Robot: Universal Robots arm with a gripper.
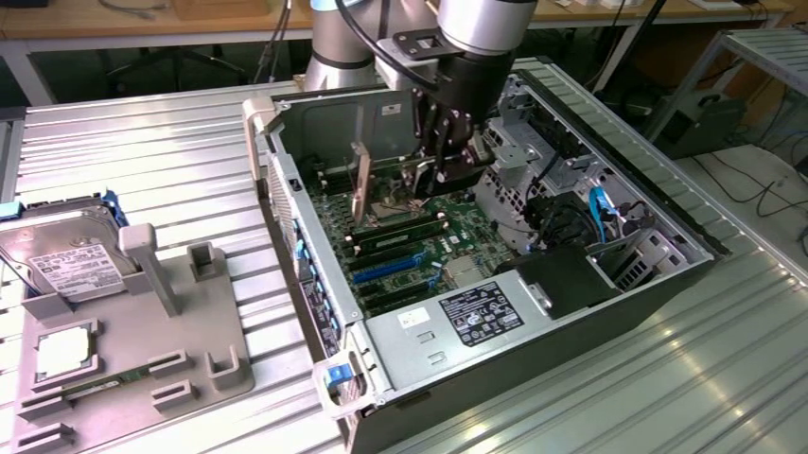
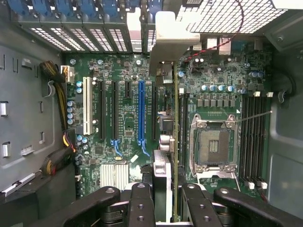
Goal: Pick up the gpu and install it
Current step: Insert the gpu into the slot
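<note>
Plainly, the jaws are clamped on the gpu [image 2: 175, 142], one finger on each face of the card. The gripper [image 2: 170, 204] grips it at the end farthest from the bracket.

The wrist view looks straight down the card's thin edge. The gpu stands upright on its long edge over the motherboard [image 2: 123, 118]. Its long axis runs parallel to the expansion slots. The bracket end points at the case's rear wall, where the vented slot covers and blue latches sit. The card lies between the long blue slot [image 2: 140, 113] and the open processor socket [image 2: 215, 146], just beside a black slot. Whether its lower edge is seated in that slot I cannot tell.

The exterior view gives the wider setting. The arm reaches down into the open computer case [image 1: 631, 189], which lies on its side on a ribbed metal tabletop [image 1: 151, 142], and the gripper [image 1: 445, 170] is deep inside. Well apart, toward the exterior view's left, a grey fixture [image 1: 146, 284] holds a silver hard drive [image 1: 63, 260] with a white label.
</note>
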